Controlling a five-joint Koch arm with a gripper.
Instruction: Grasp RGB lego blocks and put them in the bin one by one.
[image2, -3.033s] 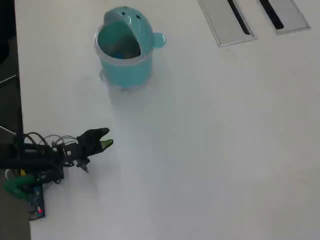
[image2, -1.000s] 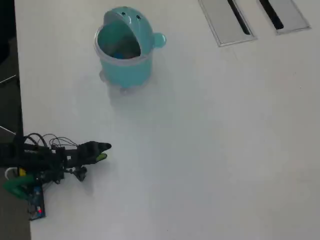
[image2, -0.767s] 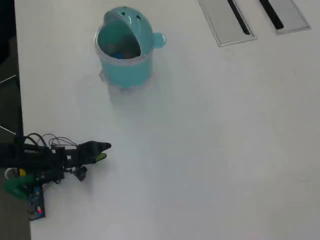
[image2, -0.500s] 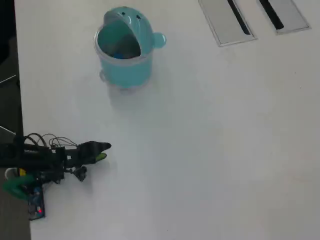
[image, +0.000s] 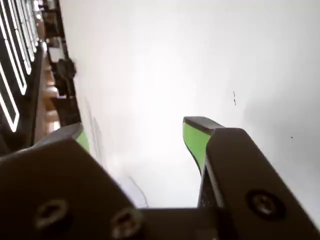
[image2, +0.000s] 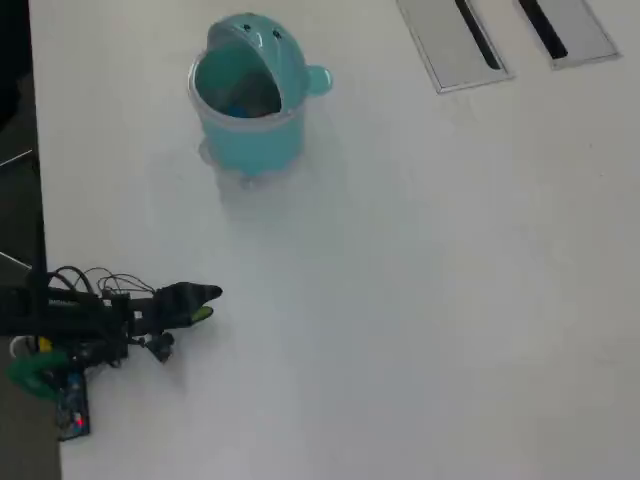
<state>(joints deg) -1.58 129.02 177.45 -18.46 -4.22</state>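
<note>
The teal whale-shaped bin (image2: 247, 110) stands upright at the back left of the white table in the overhead view, its mouth facing up. Something small and bluish lies inside it; I cannot make out what. No lego blocks show on the table. My gripper (image2: 204, 301) rests low near the left edge, well in front of the bin, pointing right. In the wrist view my gripper (image: 137, 132) is open: its green-padded fingers (image: 196, 141) stand wide apart with only bare white table between them.
Two flat grey panels with dark slots (image2: 455, 42) (image2: 565, 28) lie at the back right. The table's left edge (image2: 36, 200) runs beside the arm's base and wires (image2: 62, 330). Dark furniture with light strips (image: 15, 60) shows beyond the table.
Since three seconds ago the gripper has moved a little to the front and dropped lower. Over the last second nothing has visibly moved.
</note>
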